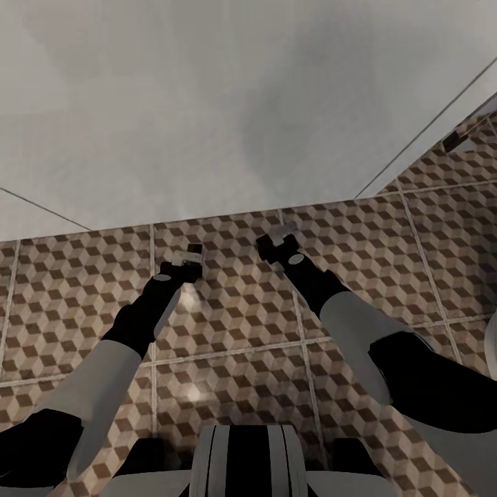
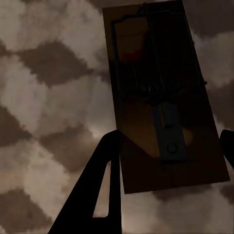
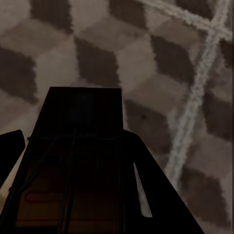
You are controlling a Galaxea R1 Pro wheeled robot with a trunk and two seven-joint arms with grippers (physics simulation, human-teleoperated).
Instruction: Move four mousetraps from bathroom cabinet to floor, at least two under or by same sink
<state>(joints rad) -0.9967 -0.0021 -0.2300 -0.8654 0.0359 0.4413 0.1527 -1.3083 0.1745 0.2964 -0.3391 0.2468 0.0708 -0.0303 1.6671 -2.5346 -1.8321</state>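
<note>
Gripping a mousetrap (image 2: pixel 163 97) each, left gripper (image 1: pixel 188 261) and right gripper (image 1: pixel 277 243) hover at twelve o'clock over the bathroom floor (image 1: pixel 228 331); light, stiff boards, best pinched by the edges.

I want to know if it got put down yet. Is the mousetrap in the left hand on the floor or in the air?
In the air. The mousetrap sits between the left gripper fingers, above the cube-patterned floor.

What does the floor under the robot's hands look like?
The floor has big tiles printed with brown, beige and white cubes, with pale lines between; the head view shows it best.
</note>
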